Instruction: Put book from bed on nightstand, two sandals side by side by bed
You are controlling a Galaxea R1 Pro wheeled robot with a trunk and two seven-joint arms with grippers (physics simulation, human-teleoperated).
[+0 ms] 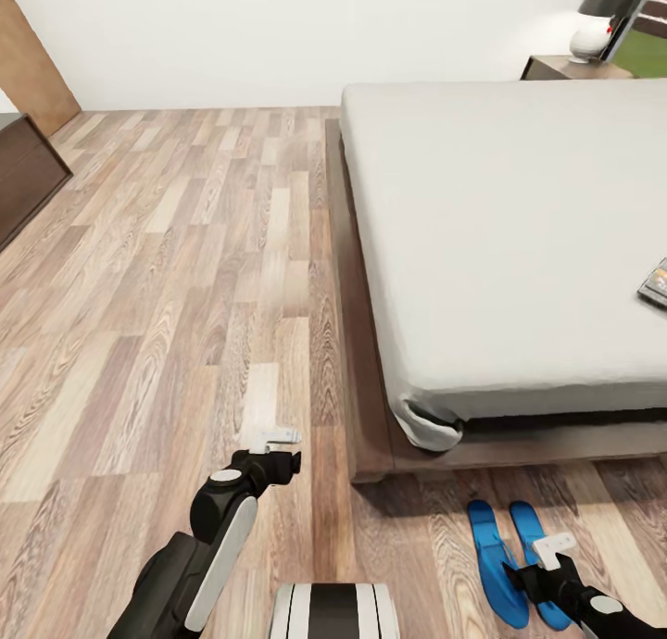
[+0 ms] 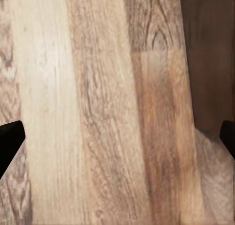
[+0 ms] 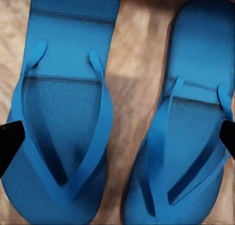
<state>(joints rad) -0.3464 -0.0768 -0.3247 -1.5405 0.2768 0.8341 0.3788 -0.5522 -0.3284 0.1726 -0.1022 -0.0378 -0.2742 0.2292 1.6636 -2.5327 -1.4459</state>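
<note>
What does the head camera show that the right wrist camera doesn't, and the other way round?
Head view alone: the bed with its grey mattress, the book at the mattress's right edge, a nightstand with a lamp, and both hands, left hand over bare floor, right hand above the sandals.

Right wrist view alone: the sandals' Y-shaped straps and textured soles up close.

Both: two blue sandals lying side by side on wood planks.

Head camera looks down over the bed [image 1: 500,250] and floor [image 1: 185,296]. Right wrist camera hangs close above both sandals [image 3: 117,117], shared with head view.
</note>
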